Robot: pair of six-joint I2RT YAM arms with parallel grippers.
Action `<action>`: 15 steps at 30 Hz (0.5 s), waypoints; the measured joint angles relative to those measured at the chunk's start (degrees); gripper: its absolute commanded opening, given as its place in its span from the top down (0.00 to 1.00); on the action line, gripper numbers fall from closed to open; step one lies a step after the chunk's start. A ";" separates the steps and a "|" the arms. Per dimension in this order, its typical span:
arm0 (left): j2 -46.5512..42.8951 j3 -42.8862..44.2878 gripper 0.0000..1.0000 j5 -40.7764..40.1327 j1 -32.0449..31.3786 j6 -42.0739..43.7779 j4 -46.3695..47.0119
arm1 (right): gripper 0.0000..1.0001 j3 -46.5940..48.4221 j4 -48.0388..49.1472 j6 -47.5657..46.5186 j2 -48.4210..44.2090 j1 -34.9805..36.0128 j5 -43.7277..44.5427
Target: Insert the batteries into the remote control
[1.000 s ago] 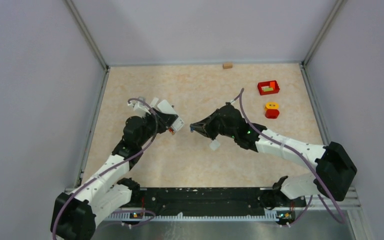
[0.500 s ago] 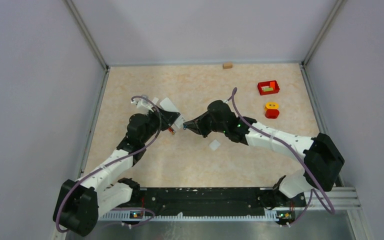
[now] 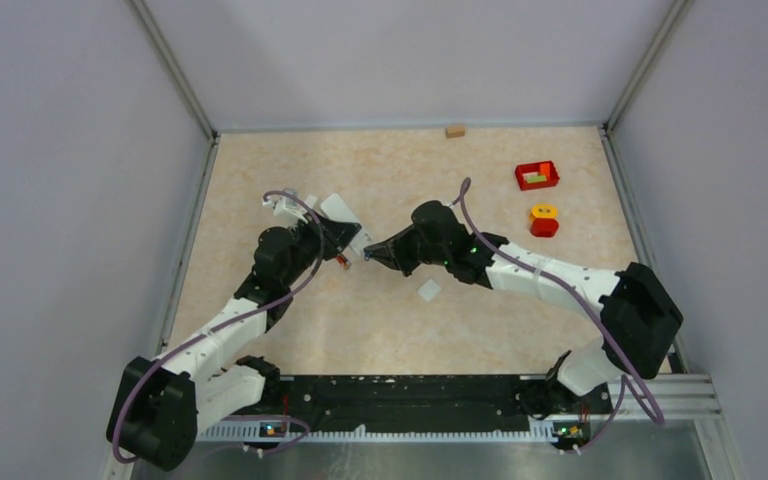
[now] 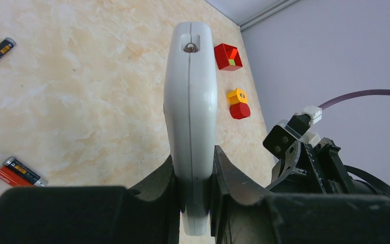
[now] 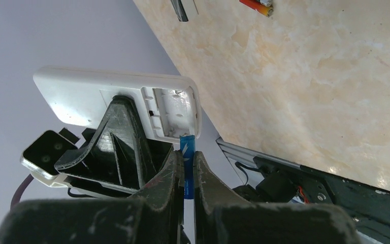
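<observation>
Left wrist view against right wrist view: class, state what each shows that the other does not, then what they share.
Left wrist only: the red box and orange-topped block. Right wrist only: the open battery compartment and a blue battery pinched in the right gripper. Both: the remote control clamped by the left gripper, loose batteries on the table.

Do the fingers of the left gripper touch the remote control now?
Touching. The left wrist view shows the remote control clamped edge-on between both fingers of the left gripper, with no gap on either side.
</observation>
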 measured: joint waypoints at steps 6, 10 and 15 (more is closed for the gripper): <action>0.00 0.00 1.00 0.00 0.00 0.37 -0.15 | 1.00 0.57 0.90 0.52 1.77 0.00 -0.04; 0.00 -0.02 1.00 -0.04 0.00 0.57 -0.28 | 1.00 0.57 1.95 0.74 2.14 -0.02 -0.15; -0.24 -0.02 1.00 0.04 0.00 0.57 -0.33 | 1.00 0.57 4.09 1.20 2.21 0.00 -0.13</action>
